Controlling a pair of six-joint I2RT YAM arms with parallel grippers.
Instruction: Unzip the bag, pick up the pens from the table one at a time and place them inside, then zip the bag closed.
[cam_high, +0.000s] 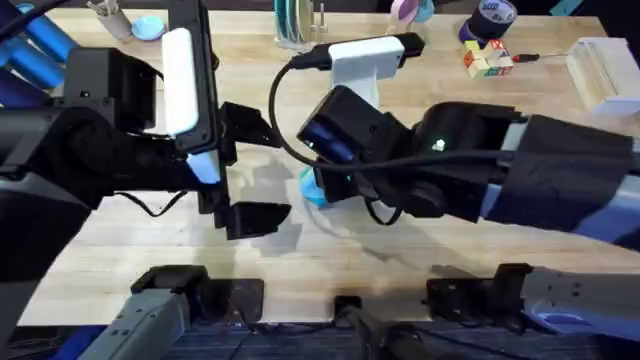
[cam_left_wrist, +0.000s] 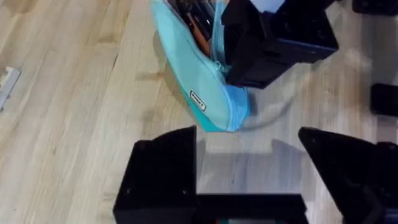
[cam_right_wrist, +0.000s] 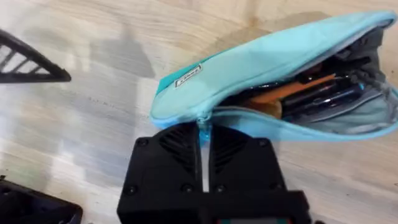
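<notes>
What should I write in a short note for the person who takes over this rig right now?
Right gripper: shut on the zipper pull at one end of the bag.
Left gripper: open, holding nothing, hovering over the table close to that same end of the bag.
The bag lies on the table, still unzipped for most of its length.
The pens are inside the open bag, an orange one and dark ones.
Done: bag opened, pens loaded as far as the pictures show.
Left: pull the zipper along the bag to close it; the left gripper may need to hold the bag steady.
</notes>
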